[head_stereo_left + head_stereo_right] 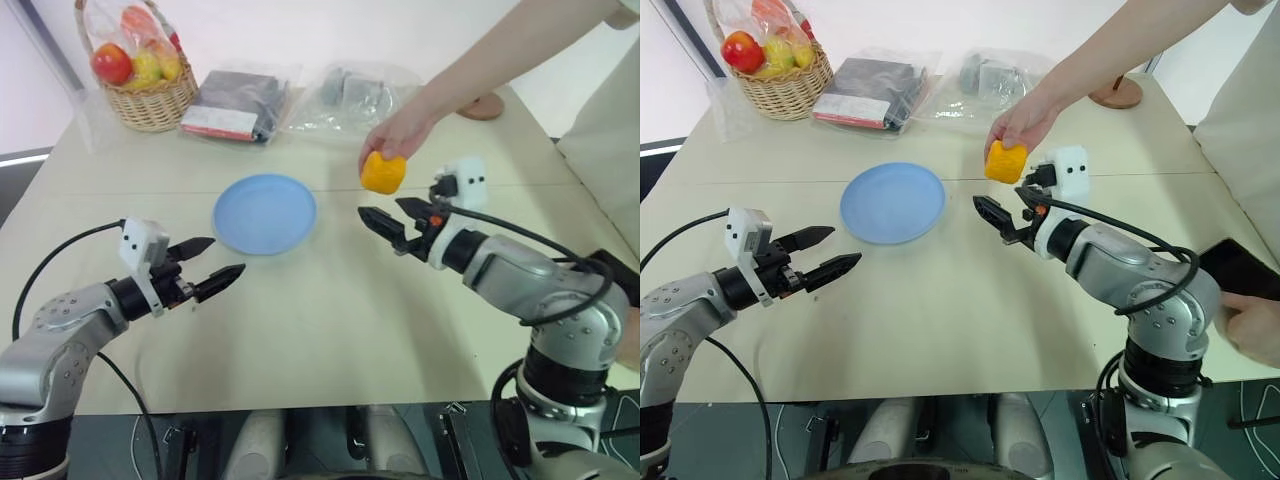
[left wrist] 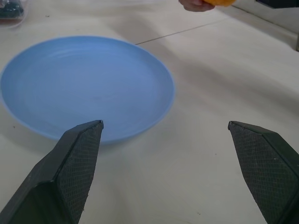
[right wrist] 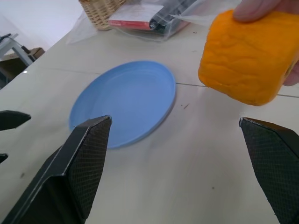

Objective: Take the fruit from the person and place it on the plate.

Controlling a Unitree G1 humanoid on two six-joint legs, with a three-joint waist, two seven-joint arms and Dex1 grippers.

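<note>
Right wrist view: my right gripper (image 3: 175,163) gapes empty below the wrinkled orange-yellow fruit (image 3: 247,56) pinched in the person's hand (image 1: 400,135). I risk nipping fingers, or dropping it short of the round light-blue plate (image 1: 265,213).

An orange-yellow fruit (image 1: 383,172) sits in a person's hand (image 1: 398,133) with a bare arm and a white garment. A plain light-blue plate (image 1: 265,213) lies on a pale beige table (image 1: 320,320). A tan wicker basket (image 1: 150,100) holds a red apple (image 1: 112,63) and pale yellow fruits (image 1: 147,66) in clear wrap. Near it lie a dark grey packet (image 1: 235,103) with a red and white label, and a clear bag (image 1: 350,95) of grey items. Both grippers, left (image 1: 218,266) and right (image 1: 392,217), have black fingers (image 3: 84,163) with a fine cross-hatched texture, white camera housings and grey metal arms. A round wooden-brown disc (image 1: 485,106) rests on the far table.
</note>
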